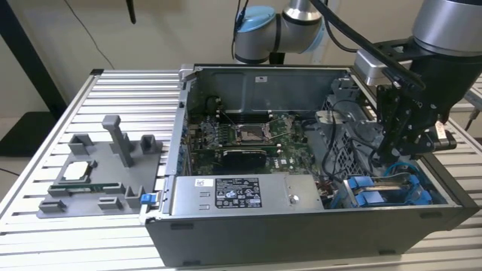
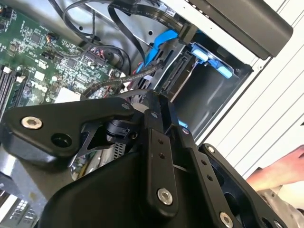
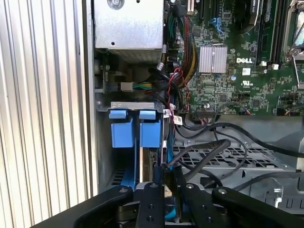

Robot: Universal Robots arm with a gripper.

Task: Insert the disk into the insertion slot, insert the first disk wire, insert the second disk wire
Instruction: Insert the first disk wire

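Nearest us, the open computer case (image 1: pixel 301 231) sits on a slatted metal table (image 1: pixel 113 90), with a silver power-supply box (image 1: pixel 237 195) along its front wall. In the corner at the exterior view's right, the disk (image 1: pixel 374 197) stands in the insertion slot (image 1: pixel 421 195), blue tabs up. Just above hangs the gripper (image 1: pixel 389 157), fingers (image 3: pixel 154 199) pinched narrow on a black braided wire (image 3: pixel 199 152). Loose cables (image 3: pixel 247 137) crowd the perforated cage (image 3: pixel 223 161) alongside. Beyond lies the motherboard (image 1: pixel 241 135). At the exterior view's left sits a grey parts tray (image 1: pixel 83 186). A person's hand (image 2: pixel 280 168) hovers outside the case, and a beige wall (image 1: pixel 150 28) stands behind.
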